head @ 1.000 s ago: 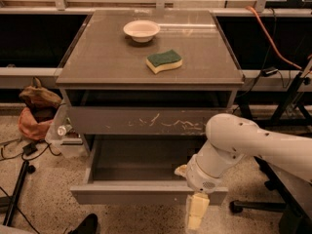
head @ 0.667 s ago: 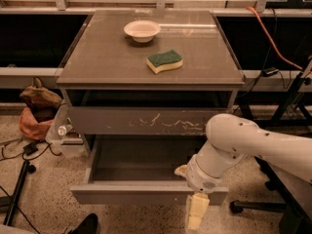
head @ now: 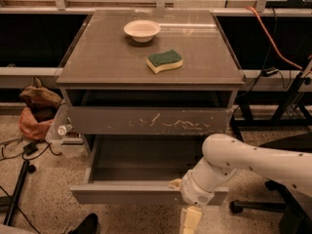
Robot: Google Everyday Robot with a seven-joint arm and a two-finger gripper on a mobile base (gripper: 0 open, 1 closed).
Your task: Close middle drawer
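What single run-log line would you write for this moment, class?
task: close drawer | middle drawer: pulled open | gripper: low, at its front panel | contact: unclear

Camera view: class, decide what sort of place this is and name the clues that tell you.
Probably a robotics lab or workshop: an orange cable trails over metal-framed benches, more cables lie on the speckled floor, and the robot's gripper hangs just in front of the open middle drawer.

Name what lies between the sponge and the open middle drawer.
The scratched drawer front, in the camera view; the pincer hangs just before the front of the middle drawer.
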